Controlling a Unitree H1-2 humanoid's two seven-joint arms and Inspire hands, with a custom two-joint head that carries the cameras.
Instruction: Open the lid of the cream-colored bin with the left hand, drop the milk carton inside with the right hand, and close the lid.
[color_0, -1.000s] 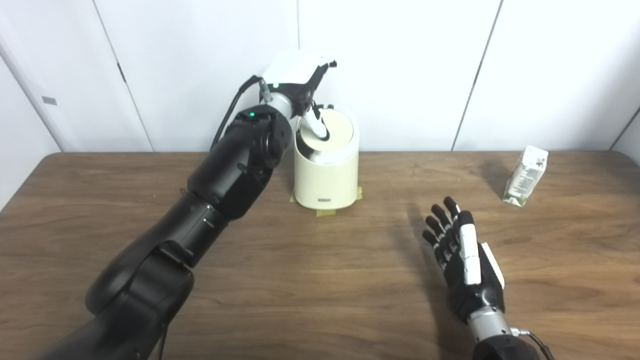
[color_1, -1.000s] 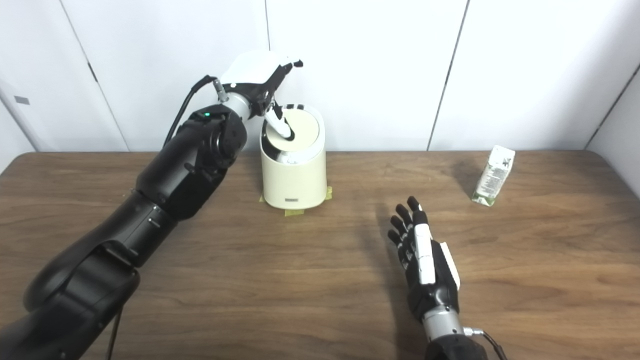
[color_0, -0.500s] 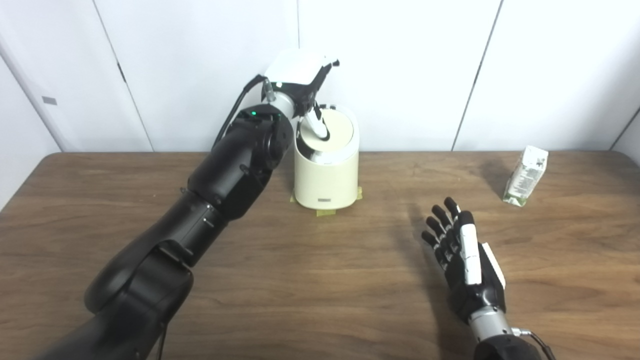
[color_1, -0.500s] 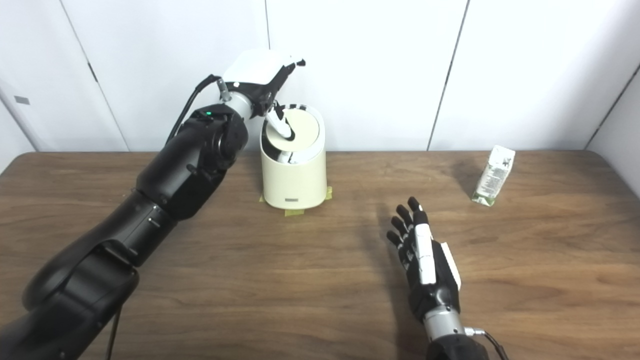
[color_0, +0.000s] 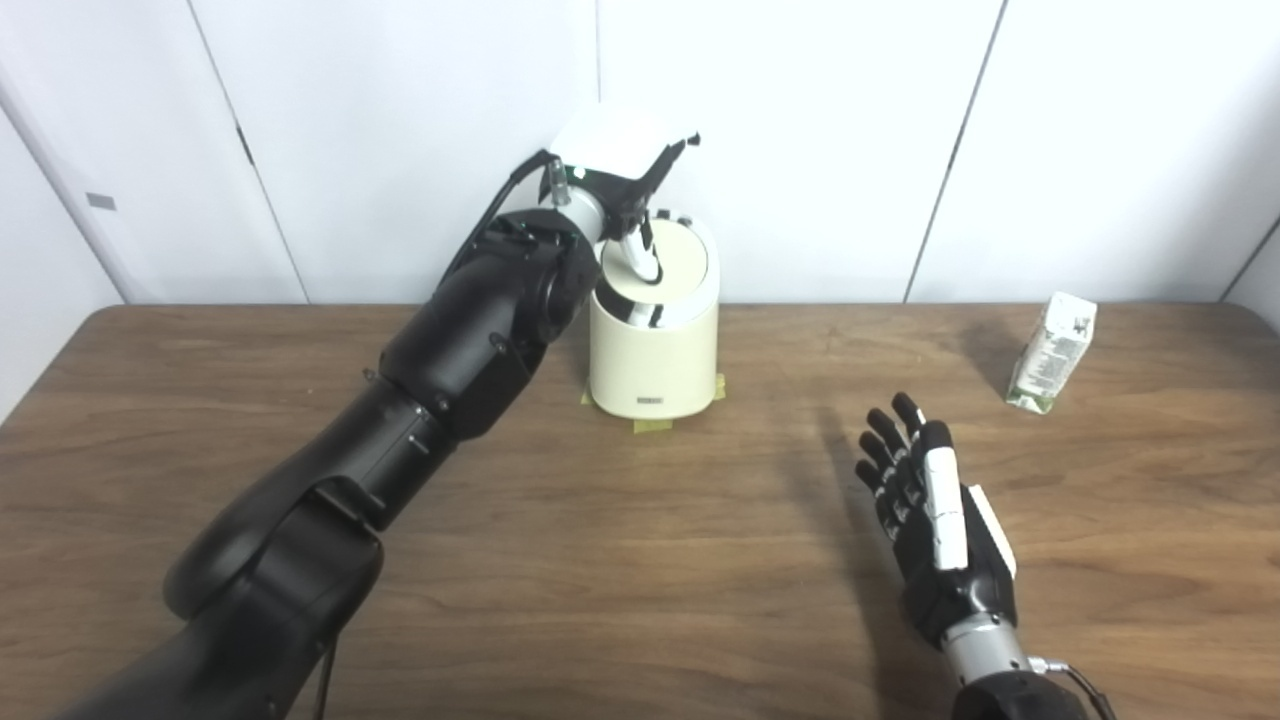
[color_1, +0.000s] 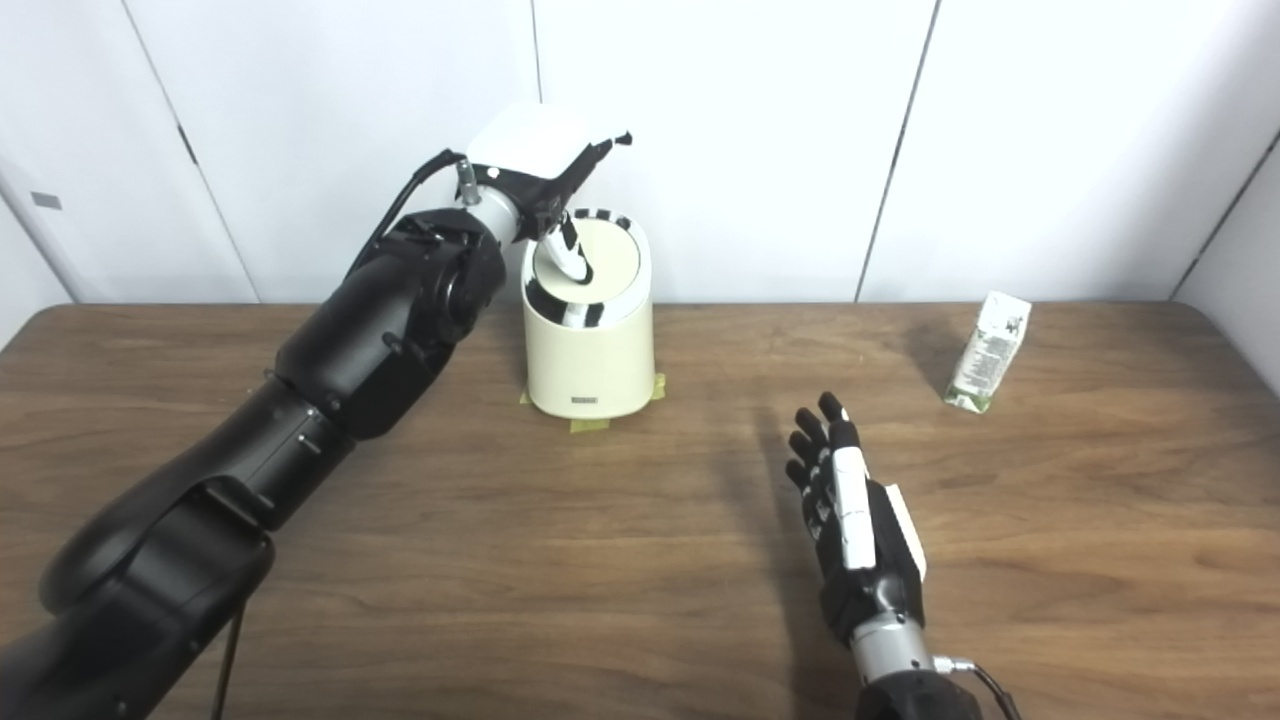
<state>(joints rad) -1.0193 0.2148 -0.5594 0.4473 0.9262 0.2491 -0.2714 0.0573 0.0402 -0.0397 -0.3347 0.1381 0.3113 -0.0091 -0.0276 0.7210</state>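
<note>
The cream-colored bin stands at the back of the table, near the wall. Its round lid is shut, with a shiny ring around it. My left hand hovers over the bin's top, one white finger pressing down on the lid and the other fingers spread above it. It holds nothing. The milk carton stands upright at the far right of the table, untouched. My right hand is open low over the table, fingers spread and pointing away, well short of the carton.
Yellow tape marks the bin's base on the brown wooden table. White wall panels stand right behind the bin. My left arm crosses the table's left half diagonally.
My left hand has shifted a little to the right over the bin, its finger staying on the lid. The right hand has barely moved. The carton is where it was.
</note>
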